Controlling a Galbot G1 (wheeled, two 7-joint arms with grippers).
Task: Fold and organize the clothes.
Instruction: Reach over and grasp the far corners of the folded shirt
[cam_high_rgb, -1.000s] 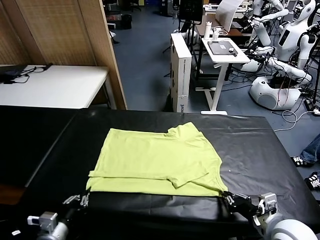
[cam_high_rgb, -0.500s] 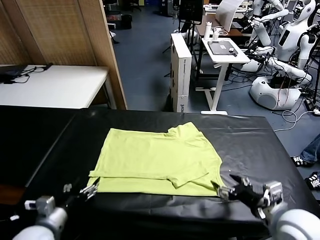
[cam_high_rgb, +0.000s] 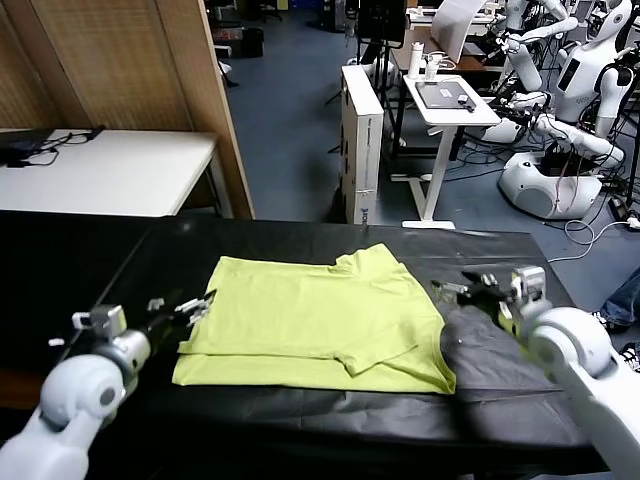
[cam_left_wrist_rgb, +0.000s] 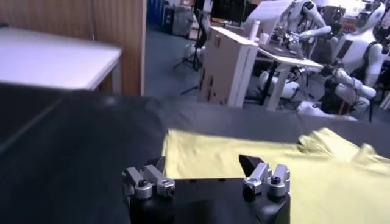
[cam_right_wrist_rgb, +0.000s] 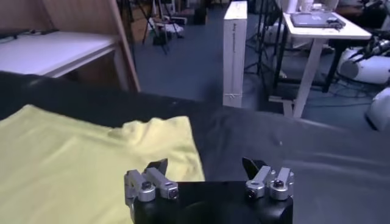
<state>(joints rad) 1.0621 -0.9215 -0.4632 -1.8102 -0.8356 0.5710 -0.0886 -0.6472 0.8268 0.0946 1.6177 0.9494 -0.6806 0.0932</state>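
Observation:
The lime yellow-green T-shirt (cam_high_rgb: 320, 325) lies partly folded on the black table (cam_high_rgb: 500, 400), a sleeve folded across its front. No white print shows. My left gripper (cam_high_rgb: 188, 306) is open and empty, raised at the shirt's left edge; in the left wrist view the shirt (cam_left_wrist_rgb: 292, 173) lies just ahead of the open gripper (cam_left_wrist_rgb: 206, 165). My right gripper (cam_high_rgb: 462, 290) is open and empty, raised just right of the shirt's right side. In the right wrist view the shirt (cam_right_wrist_rgb: 79, 164) lies ahead of the open gripper (cam_right_wrist_rgb: 206, 165), toward one side.
A white table (cam_high_rgb: 110, 170) stands at the back left beside a wooden partition (cam_high_rgb: 130, 60). Beyond the black table are a tall white box (cam_high_rgb: 362, 140), a white desk (cam_high_rgb: 448, 100) and other white robots (cam_high_rgb: 560, 110). Dark bare cloth flanks the shirt.
Both grippers have risen from the shirt's near corners and moved away from me, the left to the shirt's left edge, the right to its right side. The shirt lies as before.

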